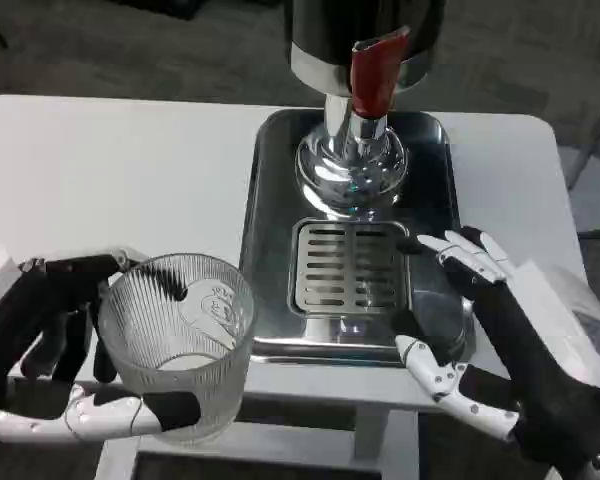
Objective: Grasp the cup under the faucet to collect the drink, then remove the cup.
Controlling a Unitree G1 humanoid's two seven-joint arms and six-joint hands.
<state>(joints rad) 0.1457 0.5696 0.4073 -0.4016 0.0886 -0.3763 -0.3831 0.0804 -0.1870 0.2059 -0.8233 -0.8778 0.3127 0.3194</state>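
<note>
Cup (180, 340): clear ribbed glass, upright, gripped by left hand (55, 350), fingers wrapped round its sides, w/ drip grate (350, 265) to hand's right. Faucet (372, 75): red handle, above grate, beyond right hand (500, 340). Right hand: fingers spread, holding nothing, beside tray (270, 200) edge.

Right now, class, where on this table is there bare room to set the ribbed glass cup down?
Free: the white table behind the left hand, left of the steel dispenser tray, and the slotted drip grate under the red-handled faucet. Crowded: the front edge, where the ribbed clear glass cup and right hand hover.
</note>
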